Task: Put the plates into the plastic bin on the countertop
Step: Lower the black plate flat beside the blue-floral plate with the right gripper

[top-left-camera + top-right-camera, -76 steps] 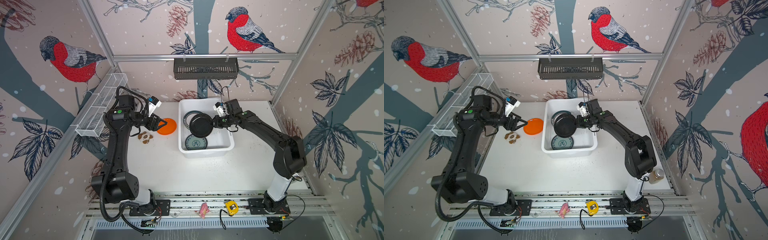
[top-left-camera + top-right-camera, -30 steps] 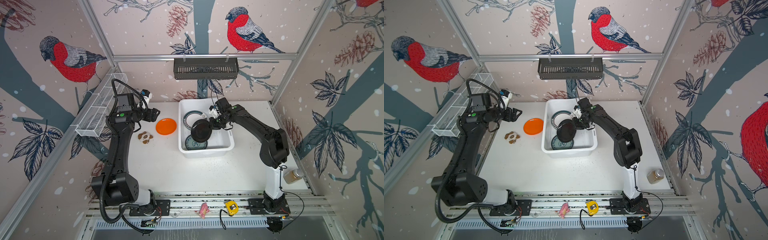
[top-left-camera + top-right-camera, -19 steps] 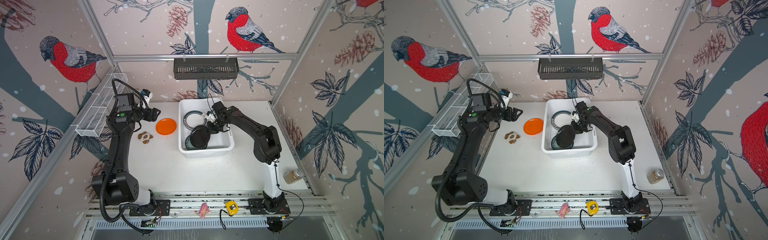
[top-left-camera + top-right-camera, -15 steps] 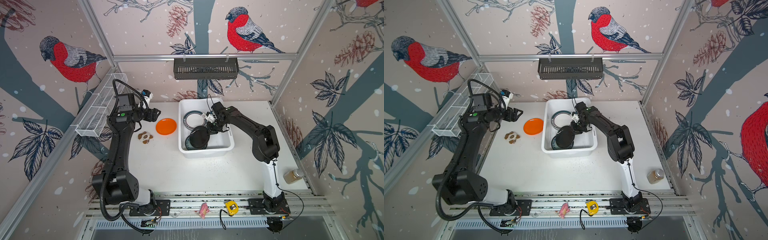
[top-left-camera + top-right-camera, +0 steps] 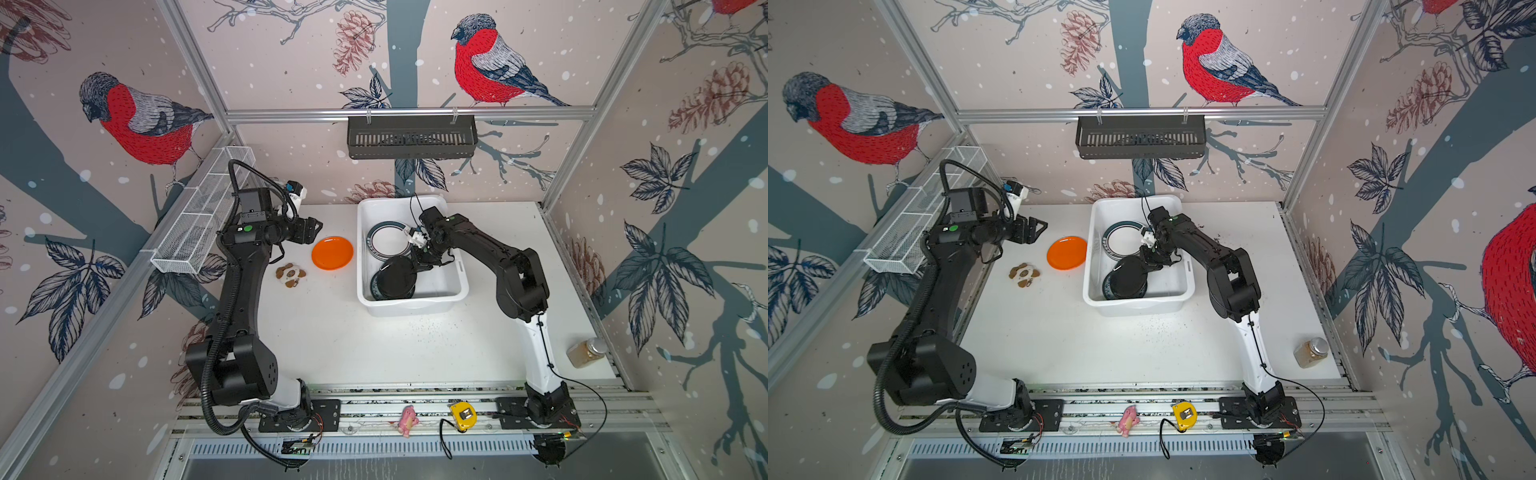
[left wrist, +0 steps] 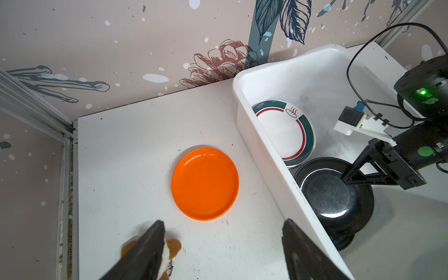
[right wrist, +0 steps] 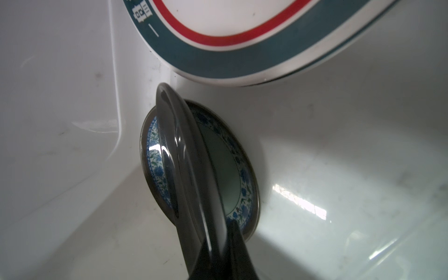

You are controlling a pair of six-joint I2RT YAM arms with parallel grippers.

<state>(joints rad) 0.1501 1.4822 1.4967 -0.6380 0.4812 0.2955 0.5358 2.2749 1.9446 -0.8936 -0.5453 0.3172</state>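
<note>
**Task state: late stage.** Inside the plastic bin [image 5: 411, 305] lie a white banded plate [image 5: 388, 241], toward the back wall, and a teal floral plate [image 7: 228, 174], toward the front. The right end effector [image 5: 417, 265] is clamped on the rim of the black plate [image 5: 394, 277], which is tilted over the floral one and not yet released. The orange plate [image 5: 332, 253] lies on the bench [image 5: 332, 340], just beside the bin. The left end effector [image 5: 312, 232] hovers near it, jaws apart and empty. Judged remaining: release the black plate, then transfer the orange one.
</note>
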